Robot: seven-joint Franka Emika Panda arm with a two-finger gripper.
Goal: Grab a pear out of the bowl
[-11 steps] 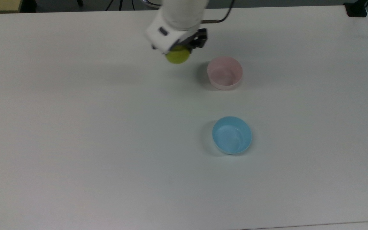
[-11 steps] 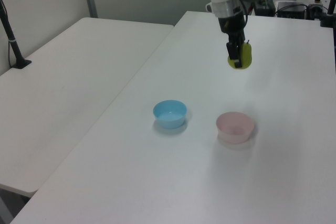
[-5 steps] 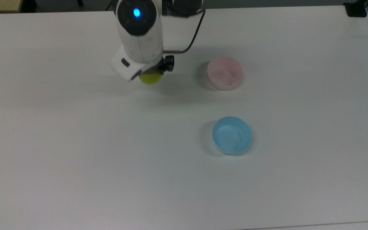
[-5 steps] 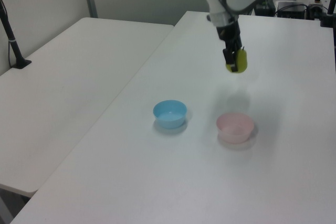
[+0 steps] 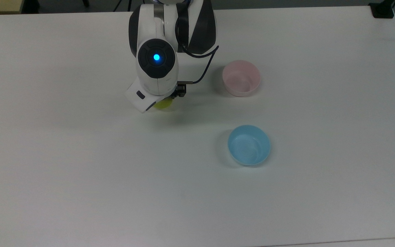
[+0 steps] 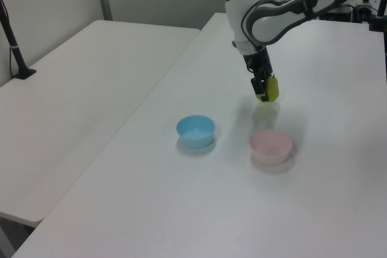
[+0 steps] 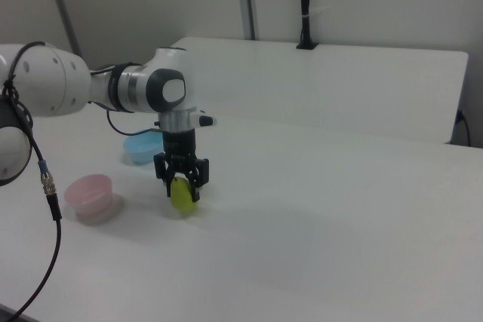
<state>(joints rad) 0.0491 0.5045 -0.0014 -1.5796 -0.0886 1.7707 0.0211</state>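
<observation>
Jaws are gripping the pear [image 7: 182, 194] at centre-left of the right view, just above the counter [image 5: 81, 171] — the pink bowl [image 5: 241, 78] is sitting empty, so the pick looks done.

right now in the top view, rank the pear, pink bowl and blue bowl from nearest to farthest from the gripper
1. The pear, held in the gripper itself, low over the table.
2. The pink bowl, off to the top view's right, slightly higher in the picture.
3. The blue bowl, lower right in the top view.
</observation>
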